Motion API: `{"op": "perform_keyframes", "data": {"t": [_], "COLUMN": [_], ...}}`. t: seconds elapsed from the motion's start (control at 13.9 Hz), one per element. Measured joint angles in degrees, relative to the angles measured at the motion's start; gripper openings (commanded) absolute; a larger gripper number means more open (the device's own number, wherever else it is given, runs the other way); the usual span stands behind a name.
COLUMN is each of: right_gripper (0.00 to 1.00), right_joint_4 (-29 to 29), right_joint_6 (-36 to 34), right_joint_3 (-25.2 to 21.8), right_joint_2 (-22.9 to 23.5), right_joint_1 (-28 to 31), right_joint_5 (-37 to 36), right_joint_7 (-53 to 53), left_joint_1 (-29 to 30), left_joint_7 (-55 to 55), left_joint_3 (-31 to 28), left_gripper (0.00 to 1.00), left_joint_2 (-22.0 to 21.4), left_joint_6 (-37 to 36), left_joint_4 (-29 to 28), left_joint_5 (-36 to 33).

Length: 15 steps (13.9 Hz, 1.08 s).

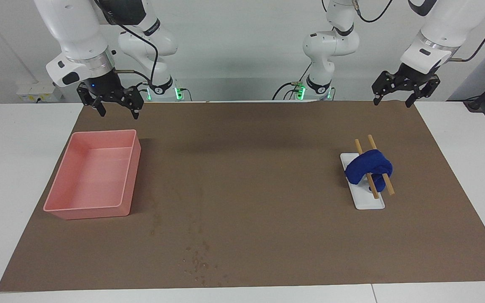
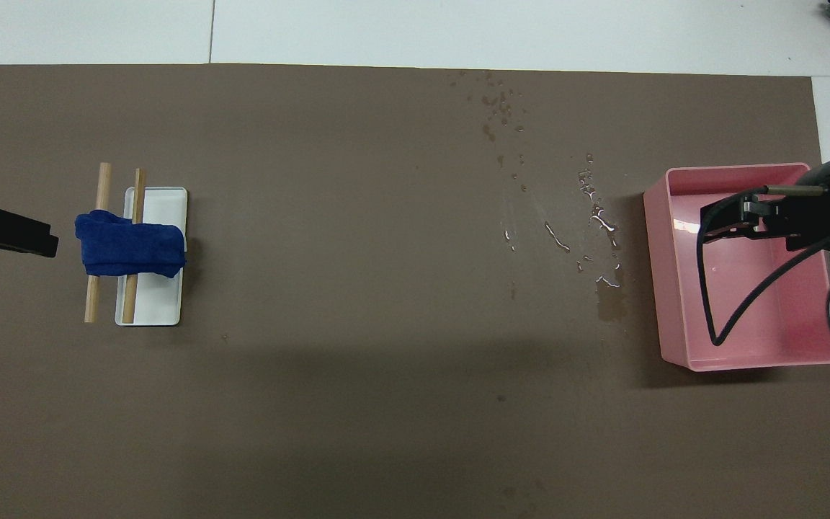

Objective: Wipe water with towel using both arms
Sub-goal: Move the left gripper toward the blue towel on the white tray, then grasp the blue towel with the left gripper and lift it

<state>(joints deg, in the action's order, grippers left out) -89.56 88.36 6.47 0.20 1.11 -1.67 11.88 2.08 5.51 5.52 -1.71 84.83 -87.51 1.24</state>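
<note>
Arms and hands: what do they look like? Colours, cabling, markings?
Both arms are glossy white, jointed, with black bands at the joints and a silver wrist ring. Left hand and right hand are black, clawed, two-fingered link mechanisms. Black cables loop along each arm; green lights glow at both bases.

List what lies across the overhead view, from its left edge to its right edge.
Left pincer → towel draped over two sticks on the white tray → water on the mat → pink bin, with the right pincer over it.
</note>
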Motion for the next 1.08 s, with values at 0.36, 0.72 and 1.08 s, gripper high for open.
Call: {"op": "perform_keyframes", "data": {"t": [0.36, 0.72, 1.08], "right_gripper": [1.0, 1.0, 1.0], "right_joint_4": [0.1, 0.1, 0.1], "right_joint_6": [-0.1, -0.4, -0.4], "right_joint_3": [0.0, 0.0, 0.0], "right_joint_2": [0.0, 0.0, 0.0], "right_joint_1": [0.0, 0.0, 0.0], "right_joint_5": [0.0, 0.0, 0.0], "right_joint_7": [0.0, 0.0, 0.0], "left_joint_1": [0.0, 1.3, 4.3], "left_joint_7": [0.0, -0.3, -0.3], "left_joint_3": [0.0, -0.2, -0.4], "left_gripper": [1.0, 1.0, 1.0], "left_joint_2": [0.0, -3.9, -1.9], "left_joint_6": [0.0, 20.8, 41.0], "left_joint_4": [-0.1, -13.9, -25.4], "left_joint_5": [0.0, 0.0, 0.0]}}
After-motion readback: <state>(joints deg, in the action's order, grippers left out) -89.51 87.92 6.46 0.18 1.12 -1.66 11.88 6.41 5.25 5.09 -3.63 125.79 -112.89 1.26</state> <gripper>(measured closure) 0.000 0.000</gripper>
